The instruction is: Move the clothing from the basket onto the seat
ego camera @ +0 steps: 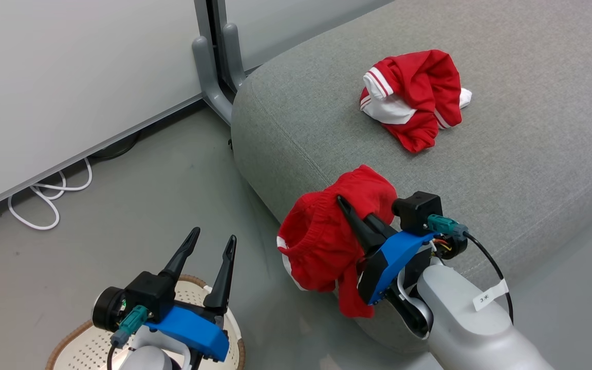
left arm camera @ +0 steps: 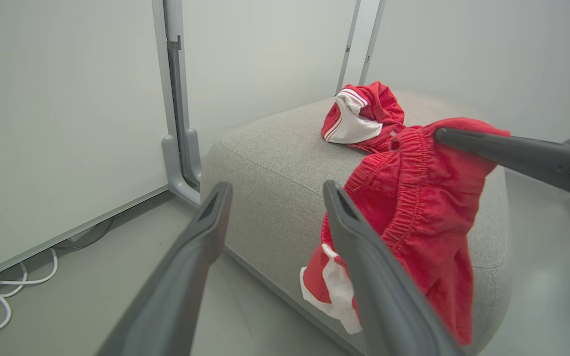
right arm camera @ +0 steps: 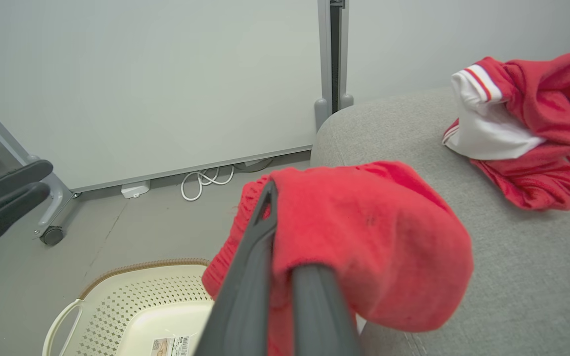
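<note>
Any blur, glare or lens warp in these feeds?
Head view: sharp, evenly lit, soft sheen on the floor. Left wrist view: wide-angle lean in the wall posts; floor glare lower right. Right wrist view: near fingers soft, shorts clear.

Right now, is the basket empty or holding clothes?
Empty where visible: the basket shows bare floor and label; the top lies on the seat, right gripper holds the shorts.
</note>
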`<state>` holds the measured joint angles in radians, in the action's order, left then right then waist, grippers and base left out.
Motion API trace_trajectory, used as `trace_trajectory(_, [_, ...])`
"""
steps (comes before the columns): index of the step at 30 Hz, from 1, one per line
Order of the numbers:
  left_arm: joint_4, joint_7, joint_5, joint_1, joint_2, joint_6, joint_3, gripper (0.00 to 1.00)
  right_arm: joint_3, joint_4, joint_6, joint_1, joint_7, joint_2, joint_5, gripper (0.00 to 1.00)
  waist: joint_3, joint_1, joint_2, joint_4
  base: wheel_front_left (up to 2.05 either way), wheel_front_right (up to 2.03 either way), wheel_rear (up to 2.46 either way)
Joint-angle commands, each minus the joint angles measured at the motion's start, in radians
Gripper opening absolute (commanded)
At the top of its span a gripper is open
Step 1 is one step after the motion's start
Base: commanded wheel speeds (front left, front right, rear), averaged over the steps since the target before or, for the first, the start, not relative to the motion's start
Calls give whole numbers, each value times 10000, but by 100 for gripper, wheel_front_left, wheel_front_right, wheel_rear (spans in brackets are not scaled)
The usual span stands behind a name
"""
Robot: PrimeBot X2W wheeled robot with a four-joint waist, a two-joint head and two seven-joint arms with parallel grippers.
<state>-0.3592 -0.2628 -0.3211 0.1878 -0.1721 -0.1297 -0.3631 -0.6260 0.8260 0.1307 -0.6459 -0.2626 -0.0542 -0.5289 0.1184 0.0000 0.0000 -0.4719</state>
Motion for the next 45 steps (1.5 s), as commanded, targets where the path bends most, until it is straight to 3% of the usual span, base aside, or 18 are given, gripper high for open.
trace_trajectory(1, [-13, -29, 72, 167, -37, -9, 0, 100, 46, -61, 1, 133, -31, 39, 71, 0, 20, 0, 0, 6, 0, 0, 0])
trace_trajectory(8, [134, -29, 123, 281, -116, -9, 13, 100, 587, -227, 1, -285, -31, 42, 178, 0, 295, 0, 0, 8, 0, 0, 0])
trace_trajectory(14, [362, -29, 331, 458, -253, -9, -9, 100, 1826, -668, 1, -956, -31, -238, 349, 0, 792, 0, 0, 94, 0, 0, 0])
trace_trajectory(21, [698, -29, 503, 905, -579, -9, -167, 100, 3007, -853, 1, -2251, 56, -1366, 737, 0, 1717, 0, 0, 355, 0, 0, 0])
trace_trajectory(29, [1220, -29, 606, 1432, -992, -9, -388, 100, 4243, -1094, 1, -3628, 572, -2612, 145, 0, 2861, 0, 0, 708, 0, 0, 0])
trace_trajectory(37, [1903, -25, 914, 2310, -1377, -7, -491, 100, 5618, -1701, 1, -4545, 588, -4307, -14, 0, 4466, 0, 0, 1324, 0, 0, 0])
trace_trajectory(45, [3075, 232, 1244, 2904, -1870, 59, -436, 100, 7122, -1332, 1, -4342, 202, -4526, 299, 0, 5949, 0, 0, 1832, 0, 0, 0])
